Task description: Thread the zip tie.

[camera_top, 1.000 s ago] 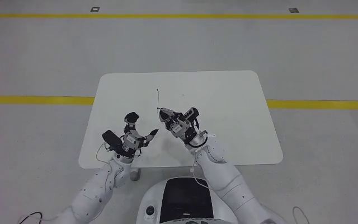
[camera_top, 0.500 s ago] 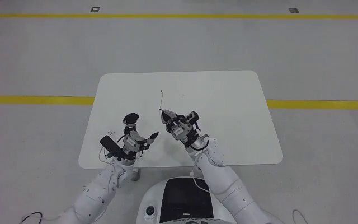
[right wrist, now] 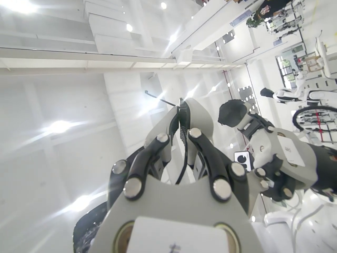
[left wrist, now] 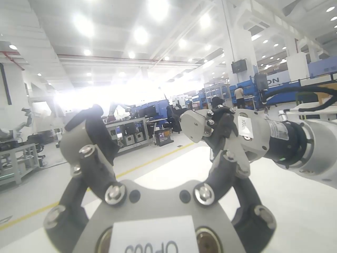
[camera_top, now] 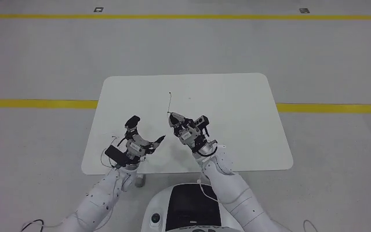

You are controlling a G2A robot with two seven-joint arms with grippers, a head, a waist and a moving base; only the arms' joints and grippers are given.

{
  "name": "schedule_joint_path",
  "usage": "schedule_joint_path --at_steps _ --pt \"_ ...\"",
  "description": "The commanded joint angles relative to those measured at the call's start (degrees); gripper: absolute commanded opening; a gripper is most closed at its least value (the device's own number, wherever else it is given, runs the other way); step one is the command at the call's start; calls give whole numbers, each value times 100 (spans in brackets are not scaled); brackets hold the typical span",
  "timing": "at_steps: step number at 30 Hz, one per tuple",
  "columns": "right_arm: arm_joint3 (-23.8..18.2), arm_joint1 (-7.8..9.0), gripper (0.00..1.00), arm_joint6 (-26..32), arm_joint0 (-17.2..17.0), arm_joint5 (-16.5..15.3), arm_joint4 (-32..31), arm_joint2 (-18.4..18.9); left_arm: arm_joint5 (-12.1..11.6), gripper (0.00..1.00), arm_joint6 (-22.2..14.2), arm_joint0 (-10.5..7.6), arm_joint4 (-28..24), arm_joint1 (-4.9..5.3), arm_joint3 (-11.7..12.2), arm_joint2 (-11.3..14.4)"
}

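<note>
The threading has not started, by the look of it. The right gripper (camera_top: 173, 119) hangs above the desk (camera_top: 243, 116) with its jaws pinched shut on the black zip tie (camera_top: 168, 103). The strap juts out away from the robot, its small head at the far tip. The left gripper (camera_top: 146, 131) sits just beside, jaws spread wide and empty. Next, I judge, the left must take one end and line the tail up with the head's tiny slot.
</note>
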Motion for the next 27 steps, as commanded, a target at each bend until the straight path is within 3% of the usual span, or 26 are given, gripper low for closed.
schedule_joint_path --at_steps 1,4,9,15,23,27 --pt "2 0 0 8 2 27 2 -1 -10 100 -5 1 -2 1 -1 0" --pt "-4 1 0 -11 -1 30 -12 -1 33 100 -93 -7 49 1 -12 3" --pt "-195 13 0 -141 -86 89 -127 -63 517 100 -256 -4 433 -8 -93 -26" --pt "-287 23 0 -217 -128 68 -196 -114 972 100 -205 -48 417 -67 -88 -76" --pt "-278 26 0 -230 -124 38 -213 -112 1019 100 -87 -58 359 -89 -98 -73" --pt "-449 44 0 -223 -203 78 -213 -114 1152 100 -298 -24 377 -99 -176 -134"
